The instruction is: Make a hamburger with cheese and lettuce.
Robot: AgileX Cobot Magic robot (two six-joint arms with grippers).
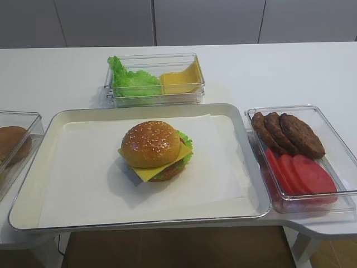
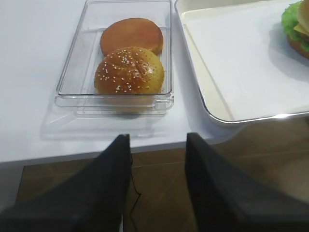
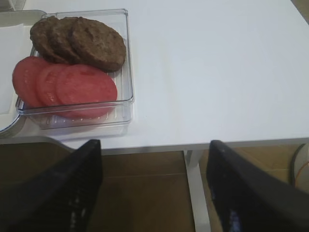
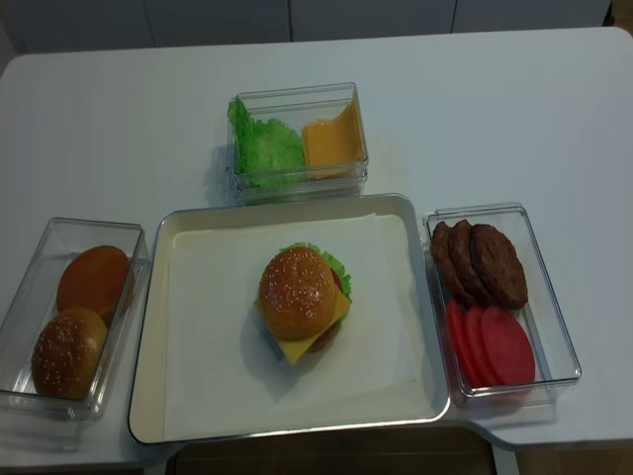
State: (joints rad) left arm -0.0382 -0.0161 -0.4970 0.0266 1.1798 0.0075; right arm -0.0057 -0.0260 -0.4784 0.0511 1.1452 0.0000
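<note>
Both end effectors' dark fingers blurred, parted, empty; hamburger lettuce half-hidden.

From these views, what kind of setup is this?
Probably a lab mock-up of a burger prep station: a white table with a lined tray holding the hamburger, ringed by clear ingredient bins of patties, tomato slices and buns.

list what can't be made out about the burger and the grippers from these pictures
- hamburger: its inner layers are partly covered by the bun top in both high views; the left wrist view cuts it off at the right edge.
- lettuce: only a frilly rim shows beside the cheese.
- left gripper, right gripper: dark and blurred in the wrist views, finger bases past the bottom edge; absent from both high views.
</note>
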